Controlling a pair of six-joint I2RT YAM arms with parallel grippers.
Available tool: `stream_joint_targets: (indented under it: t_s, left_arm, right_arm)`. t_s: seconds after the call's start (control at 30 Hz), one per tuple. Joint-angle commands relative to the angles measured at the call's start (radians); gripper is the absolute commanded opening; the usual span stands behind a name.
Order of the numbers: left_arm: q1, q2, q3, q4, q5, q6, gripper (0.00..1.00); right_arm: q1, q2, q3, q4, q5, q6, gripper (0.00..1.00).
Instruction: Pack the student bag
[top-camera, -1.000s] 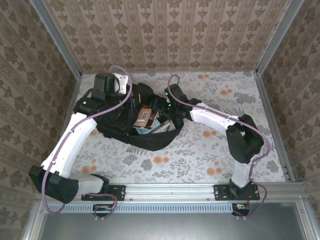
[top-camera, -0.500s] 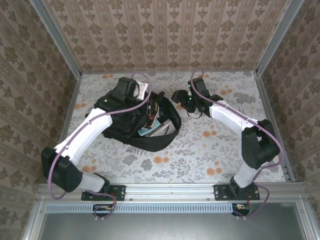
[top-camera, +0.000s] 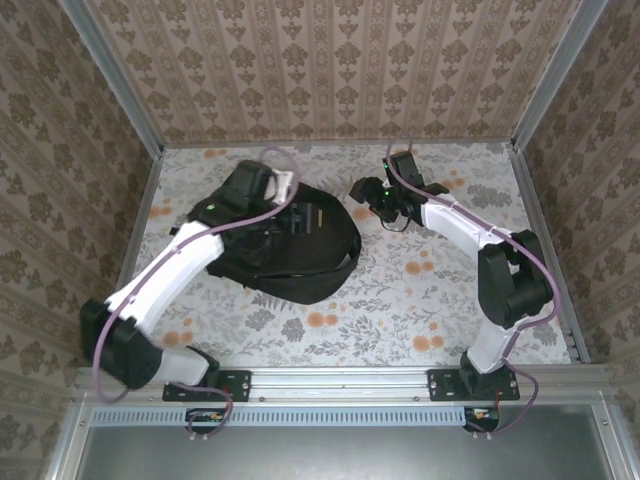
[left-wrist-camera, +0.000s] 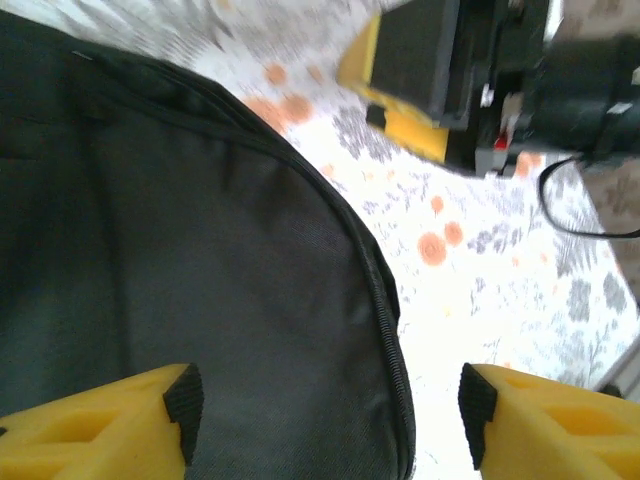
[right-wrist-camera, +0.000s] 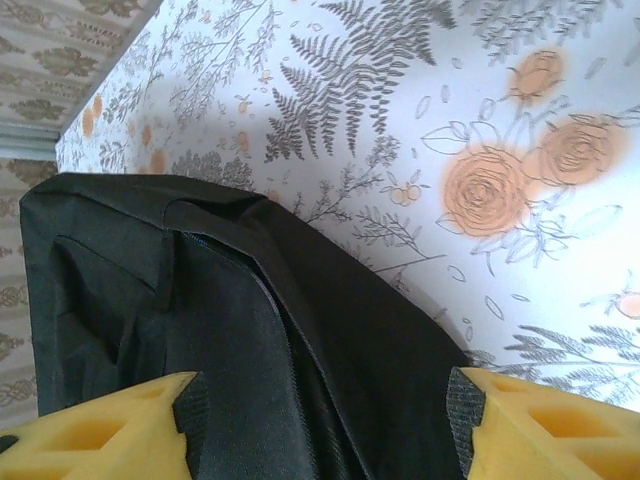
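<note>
**Packed and flopped shut, by the look of it**

Since a second ago the student bag (top-camera: 300, 250) has gone from gaping open with its insides showing to lying closed and flat. The right arm has also pulled back to the bag's right side. The bag sits left of centre on the flowery tabletop (top-camera: 450, 300), toward the far wall.

The left tool (left-wrist-camera: 325, 410) is just over the top panel with its yellow fingers spread wide and nothing between them. My guess is it just let the flap drop. The right tool (right-wrist-camera: 326, 410) is also spread wide and empty. It hovers near the bag's right edge without touching it (in the overhead shot it's clearly off to the side).

The left one is still moving, while the right seems to keep clear of the fabric while it settles. The zipper (left-wrist-camera: 385, 300) runs along the curved edge, and I can't tell whether it's actually done up. If not, I'd say that's the bit left.
</note>
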Motion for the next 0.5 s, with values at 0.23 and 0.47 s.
stream_joint_targets:
  t_s: [0.23,0.47]
  left_arm:
    - [0.31,-0.4,-0.252,-0.278,-0.179,-0.293,0.88]
    - [0.401,-0.466,-0.428,-0.349,-0.218,-0.476,0.89]
  right_arm:
    - [0.009,0.221,0.262,-0.169,-0.179,-0.2,0.7]
    - [0.03,0.318,0.325,-0.235,-0.185,-0.289,0.65]
